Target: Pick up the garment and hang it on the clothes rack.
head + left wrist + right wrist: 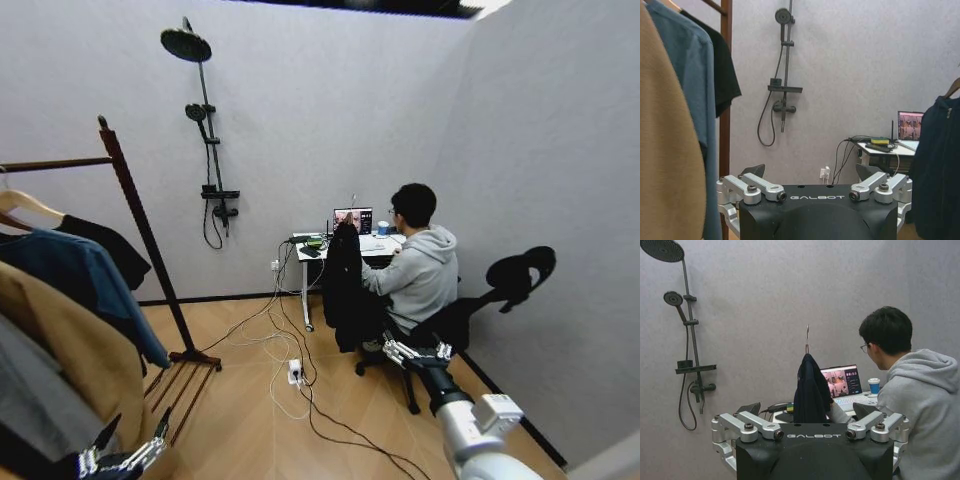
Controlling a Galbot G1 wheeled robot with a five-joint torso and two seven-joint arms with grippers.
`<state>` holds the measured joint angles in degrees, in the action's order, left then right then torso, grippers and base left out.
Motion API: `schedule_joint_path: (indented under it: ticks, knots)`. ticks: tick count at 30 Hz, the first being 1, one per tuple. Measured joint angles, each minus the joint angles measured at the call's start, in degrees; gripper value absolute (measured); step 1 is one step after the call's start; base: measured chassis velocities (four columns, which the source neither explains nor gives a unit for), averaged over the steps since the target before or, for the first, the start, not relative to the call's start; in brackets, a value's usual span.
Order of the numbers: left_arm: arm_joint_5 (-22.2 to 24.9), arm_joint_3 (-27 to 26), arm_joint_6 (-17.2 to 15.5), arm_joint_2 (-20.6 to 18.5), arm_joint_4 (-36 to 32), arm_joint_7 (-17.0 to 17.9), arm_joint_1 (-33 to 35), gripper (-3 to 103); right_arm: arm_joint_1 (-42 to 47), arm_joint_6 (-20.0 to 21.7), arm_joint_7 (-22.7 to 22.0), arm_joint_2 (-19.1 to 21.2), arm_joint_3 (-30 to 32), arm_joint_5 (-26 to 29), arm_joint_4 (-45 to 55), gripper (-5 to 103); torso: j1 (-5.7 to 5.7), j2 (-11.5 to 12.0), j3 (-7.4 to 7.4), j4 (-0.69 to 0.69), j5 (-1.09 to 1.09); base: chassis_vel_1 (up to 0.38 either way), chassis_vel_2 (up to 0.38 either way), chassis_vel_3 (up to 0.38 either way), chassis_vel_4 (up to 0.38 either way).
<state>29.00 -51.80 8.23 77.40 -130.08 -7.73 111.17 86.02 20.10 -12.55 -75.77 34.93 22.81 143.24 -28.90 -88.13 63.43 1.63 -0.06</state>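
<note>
**Both grippers empty, black coat hanging ahead by the desk**

The right gripper [412,352] is held out in front of the robot with its fingers spread and nothing between them; the right wrist view looks past those fingers [747,426] straight at the garment [811,390]. The left gripper [122,455] sits low and close in, likewise released and empty, just beside the clothes on the rack.

Ahead of the right gripper and a little to its left, well apart from it, the garment hangs full length from a hanger whose metal hook [807,339] stands up above its collar. It is in front of a small desk [305,250] with an open laptop [353,219], and a seated person in a grey hoodie is holding it up by the desk.

The coat looks soft and limp, moderately weighty, and would likely slump and fold if taken by the cloth alone. The firmer place to take hold is probably the hanger at the neck, just under the hook, so that the hook stays free for the rail.

Beside the left gripper, to its left, the clothes rack [140,222] carries a tan coat [70,350], a blue-teal jacket [85,275] and a black top [115,245].

The only legible writing is "GALBOT" [814,436] on each wrist housing.
</note>
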Motion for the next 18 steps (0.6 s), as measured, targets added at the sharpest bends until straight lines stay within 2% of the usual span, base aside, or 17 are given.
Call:
schedule_joint_path:
  ticks: [1,3,5,6,9,14,16,17,18]
  knots:
    - [0.00,0.00,0.00,0.00,0.00,0.00,0.00,100,-0.04,0.00,0.04,0.01,0.01,0.03,0.00,100,-0.01,0.02,0.01,-0.01,0.08,-0.323,0.355,0.351,-0.357]
    - [0.00,0.00,0.00,0.00,-0.01,-0.02,0.00,100,-0.05,0.00,0.06,0.03,0.01,0.03,0.00,100,0.00,0.01,0.01,0.01,0.09,-0.345,0.355,0.360,-0.358]
    - [0.00,0.00,0.00,0.00,0.00,-0.01,0.00,100,-0.12,0.00,0.10,0.05,-0.06,0.03,0.00,100,0.02,-0.01,-0.01,-0.01,0.09,-0.376,0.361,0.370,-0.360]
    - [0.00,0.00,0.00,0.00,0.00,0.01,0.00,100,-0.30,0.00,0.13,0.09,-0.16,0.03,0.00,100,0.00,0.00,0.00,0.00,0.02,-0.376,0.358,0.351,-0.323]
    - [0.00,-0.01,0.00,0.00,-0.01,0.00,0.00,100,-1.10,0.45,0.16,0.31,-0.23,-0.04,0.00,100,0.02,-0.01,-0.01,-0.01,0.09,-0.350,0.350,0.348,-0.369]
    - [0.00,0.00,0.00,0.00,0.00,0.01,0.00,100,-3.32,0.76,0.12,1.60,1.41,0.50,-0.17,100,-0.05,0.02,0.01,0.01,0.05,-0.296,0.316,0.281,-0.320]
    - [0.00,-0.01,0.00,0.00,-0.01,0.00,-0.01,100,-6.39,0.96,0.08,3.75,3.63,3.04,-2.71,100,-0.06,0.03,0.02,-0.01,0.09,-0.251,0.235,0.183,-0.166]
    - [0.00,0.00,0.00,0.00,0.00,0.02,-0.01,100,-9.20,1.66,-0.03,6.24,5.16,5.98,-5.18,100,-0.07,0.03,0.03,-0.03,0.08,-0.131,0.095,0.064,-0.063]
    - [0.00,0.00,0.00,0.00,0.00,0.02,-0.01,100,-9.20,1.66,-0.03,6.24,5.16,5.98,-5.18,100,-0.07,0.03,0.03,-0.03,0.08,-0.131,0.095,0.064,-0.063]
